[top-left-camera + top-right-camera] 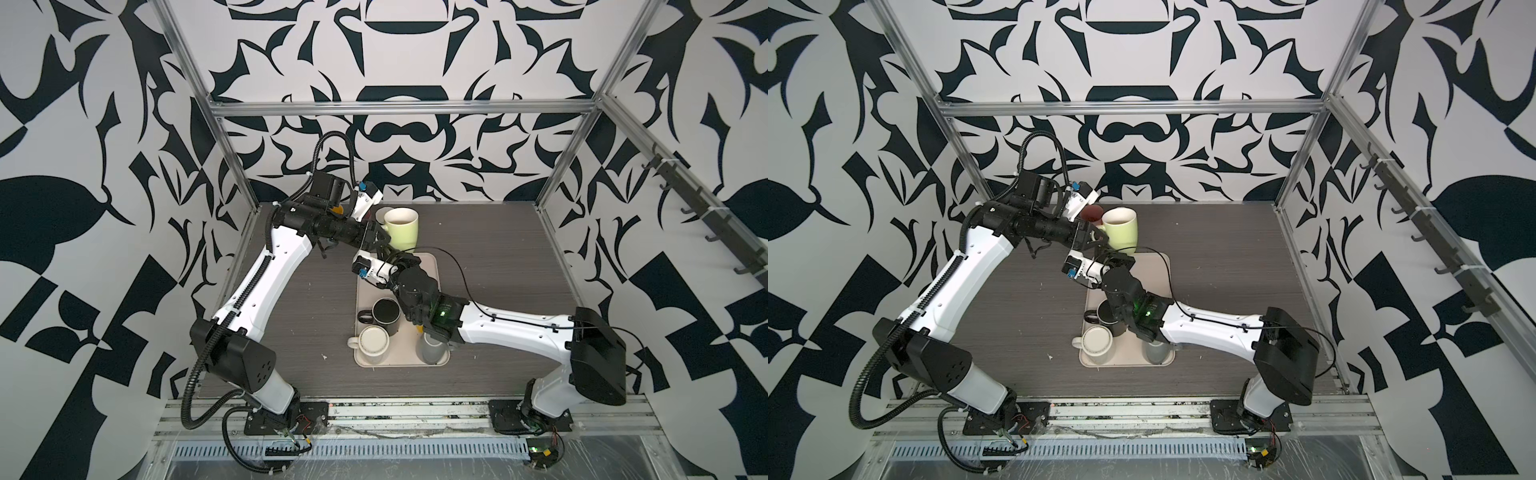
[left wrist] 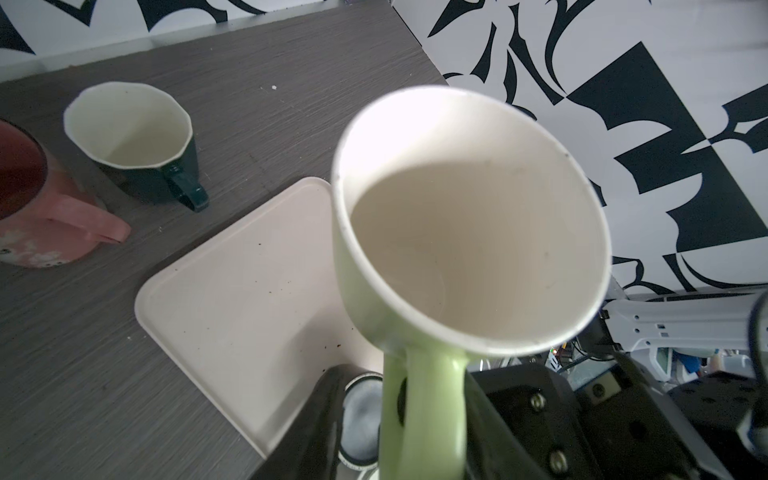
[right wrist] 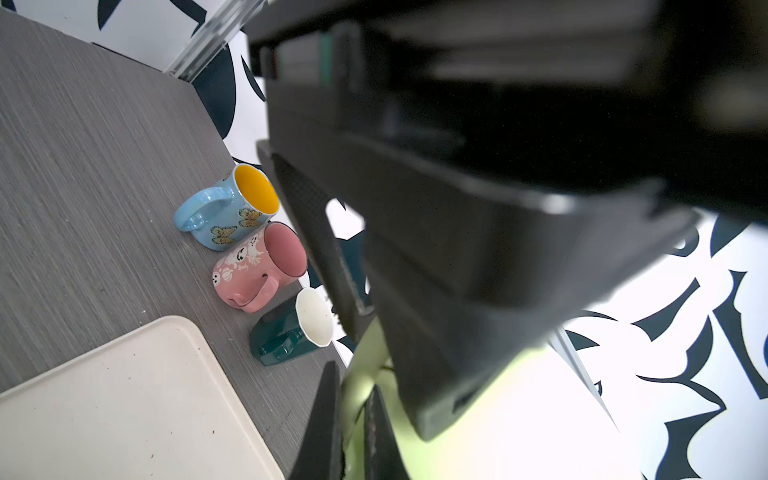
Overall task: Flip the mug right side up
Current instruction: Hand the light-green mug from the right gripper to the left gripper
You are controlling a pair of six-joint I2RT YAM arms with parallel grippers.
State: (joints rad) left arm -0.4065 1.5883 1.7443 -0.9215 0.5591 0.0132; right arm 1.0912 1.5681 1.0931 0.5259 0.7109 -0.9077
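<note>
Clearly the right gripper (image 3: 353,419) is pinched tight on the mug's handle (image 2: 424,399): in its wrist view a thin green strip runs between the two dark fingers. The left gripper (image 1: 383,241) comes in from the other side with its jaws set around the same handle. One finger (image 2: 328,390) stands a little off the green and the other is hidden, so I cannot tell whether it bites.

The mug (image 2: 469,232) hangs clear of the table (image 1: 498,270), about over the far end of the tray (image 1: 432,266). Its mouth faces up and the pale inside is empty.

It looks like glazed ceramic, so I judge it stiff, fairly heavy for thin fingers, slick and breakable. Held by the handle alone, the body hangs to one side and will want to swing round the pinch. The sound hold is across the handle's bar near the wall, or over the rim with one finger inside. Set it down gently on its base; a drop could chip it.

Beyond the tray stand a teal mug (image 2: 137,137), a pink mug (image 2: 37,216) and a blue mug (image 3: 232,208), all mouth up and close enough to knock. Three more mugs sit at the tray's near end.
</note>
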